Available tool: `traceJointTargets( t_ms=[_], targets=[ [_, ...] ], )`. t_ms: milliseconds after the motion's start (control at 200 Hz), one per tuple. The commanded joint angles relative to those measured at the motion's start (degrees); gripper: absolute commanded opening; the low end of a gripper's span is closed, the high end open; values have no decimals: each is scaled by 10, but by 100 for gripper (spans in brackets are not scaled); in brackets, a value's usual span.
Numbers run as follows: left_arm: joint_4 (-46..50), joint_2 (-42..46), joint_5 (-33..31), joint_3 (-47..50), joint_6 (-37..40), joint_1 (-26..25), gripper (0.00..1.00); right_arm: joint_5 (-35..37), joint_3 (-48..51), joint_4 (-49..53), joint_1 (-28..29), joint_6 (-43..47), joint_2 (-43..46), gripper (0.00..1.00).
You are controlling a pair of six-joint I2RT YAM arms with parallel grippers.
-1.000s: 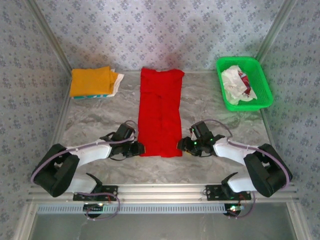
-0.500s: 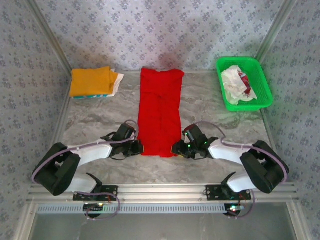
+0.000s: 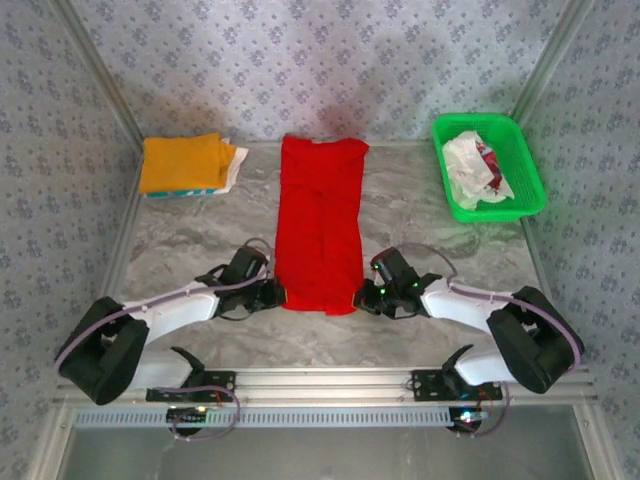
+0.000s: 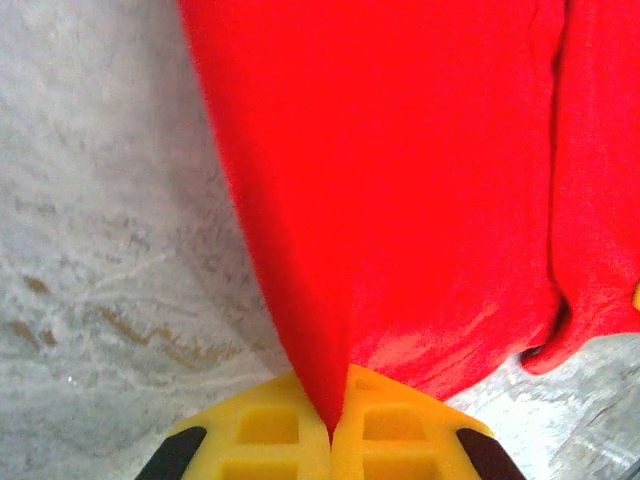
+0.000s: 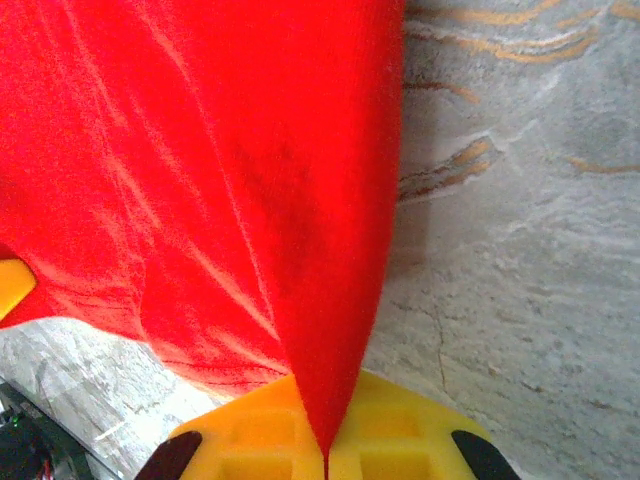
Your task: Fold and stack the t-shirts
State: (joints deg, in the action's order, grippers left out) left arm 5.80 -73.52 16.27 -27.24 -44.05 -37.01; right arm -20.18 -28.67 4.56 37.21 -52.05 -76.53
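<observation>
Top external, red t-shirt point(image 3: 320, 225) flat mid-table, left gripper point(image 3: 279, 296) and right gripper point(image 3: 359, 298) each pinching a near corner, orange t-shirt point(image 3: 182, 162) stacked far left, green basket point(image 3: 496, 212) far right holding white t-shirt point(image 3: 468, 168).

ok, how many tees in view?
5: red tee mid-table; orange tee on teal tee and white tee, far left; white-red tee in green basket. Stack may hide more.

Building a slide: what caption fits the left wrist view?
Left gripper shut on the red t-shirt, its cloth stretching away over the grey marbled table.
</observation>
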Motion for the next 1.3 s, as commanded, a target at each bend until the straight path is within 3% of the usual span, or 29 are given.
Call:
traceJointTargets(
  t_ms=[0,165,300,450,759,1014,1294],
  targets=[
    [5,16,4,15,0,-21,0,6,20,15,1,10,26,0],
    [13,72,-11,55,-49,-71,0,4,71,48,38,-4,98,0],
    [86,164,-51,66,-94,-121,0,25,94,113,69,-34,212,0],
    [133,248,-100,41,-99,-122,0,43,57,172,34,-36,278,0],
    [111,59,-24,-137,14,-7,0,31,-125,167,-77,69,93,0],
    [131,-73,27,-272,97,76,0,20,-299,201,-107,131,-72,0],
    [182,-213,28,-417,190,129,0,22,-447,207,-134,154,-211,0]
  ],
)
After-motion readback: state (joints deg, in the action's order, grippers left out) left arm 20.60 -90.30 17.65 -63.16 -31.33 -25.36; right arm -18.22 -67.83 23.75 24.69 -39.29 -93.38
